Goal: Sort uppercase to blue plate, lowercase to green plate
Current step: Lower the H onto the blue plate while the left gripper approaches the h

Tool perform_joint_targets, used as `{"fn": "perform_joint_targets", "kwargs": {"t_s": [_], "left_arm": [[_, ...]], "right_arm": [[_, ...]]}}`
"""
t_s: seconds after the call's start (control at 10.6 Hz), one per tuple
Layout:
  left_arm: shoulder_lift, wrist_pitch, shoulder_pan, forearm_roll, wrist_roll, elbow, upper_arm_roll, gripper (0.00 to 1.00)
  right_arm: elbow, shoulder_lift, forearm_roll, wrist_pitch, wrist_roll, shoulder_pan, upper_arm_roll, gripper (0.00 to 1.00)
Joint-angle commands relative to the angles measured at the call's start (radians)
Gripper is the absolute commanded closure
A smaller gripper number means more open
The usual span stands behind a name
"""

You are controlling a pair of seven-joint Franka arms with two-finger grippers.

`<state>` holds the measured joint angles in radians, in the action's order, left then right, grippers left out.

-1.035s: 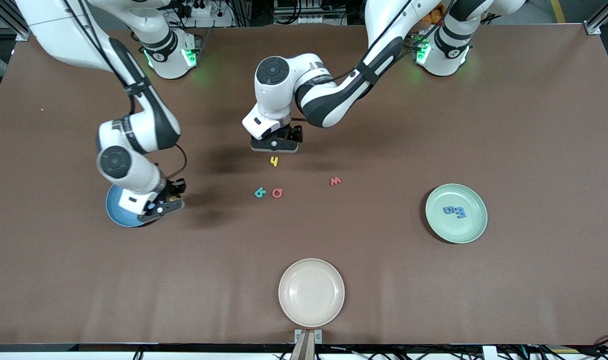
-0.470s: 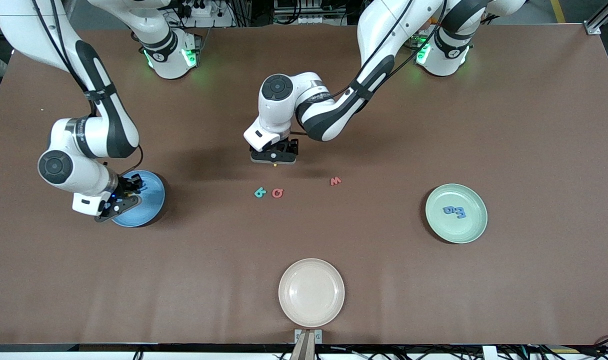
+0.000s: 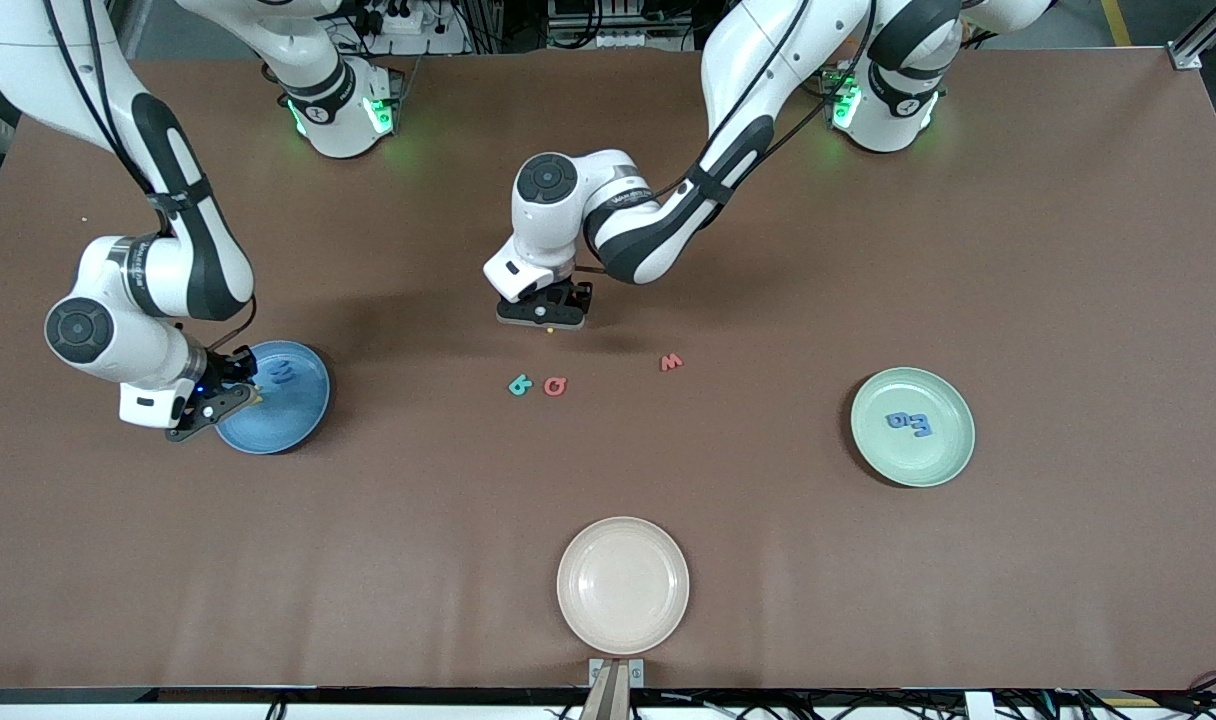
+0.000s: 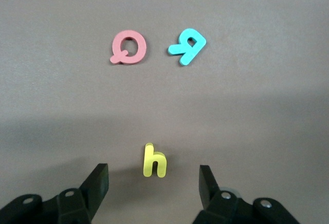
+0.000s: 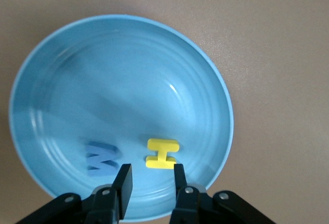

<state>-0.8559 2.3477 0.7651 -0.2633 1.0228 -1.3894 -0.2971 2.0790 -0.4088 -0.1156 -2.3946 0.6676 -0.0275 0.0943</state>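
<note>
My right gripper (image 3: 240, 398) (image 5: 151, 175) hovers open over the edge of the blue plate (image 3: 288, 422) (image 5: 103, 80). A yellow H (image 5: 162, 153) lies in the plate just past its fingertips, free of them, beside a blue M (image 3: 281, 373) (image 5: 102, 158). My left gripper (image 3: 541, 318) (image 4: 154, 183) is low over the yellow h (image 3: 547, 329) (image 4: 154, 161), open, one finger on each side and not touching it. Teal R (image 3: 519, 385) (image 4: 187, 45), red Q (image 3: 555, 386) (image 4: 128, 47) and red w (image 3: 672, 362) lie on the table. The green plate (image 3: 873, 455) holds two blue letters (image 3: 920, 428).
A cream plate (image 3: 622, 585) sits near the table's front edge, nearer the front camera than the loose letters. The brown table top (image 3: 1068, 250) is bare around the green plate.
My right gripper moved across the blue plate toward the right arm's end of the table and opened a little, and the blue M came into view. My left gripper came down over the h and narrowed slightly.
</note>
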Motion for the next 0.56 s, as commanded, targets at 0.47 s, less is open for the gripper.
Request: {"fn": "perform_joint_targets", "kwargs": {"t_s": [0.47], "left_arm": [[-0.052,0.005,0.057,-0.011,-0.095,0.05,0.062,0.26]], "right_arm": [[-0.083,0.015,0.028,0.165,-0.106,-0.003,-0.008,0.52]]}}
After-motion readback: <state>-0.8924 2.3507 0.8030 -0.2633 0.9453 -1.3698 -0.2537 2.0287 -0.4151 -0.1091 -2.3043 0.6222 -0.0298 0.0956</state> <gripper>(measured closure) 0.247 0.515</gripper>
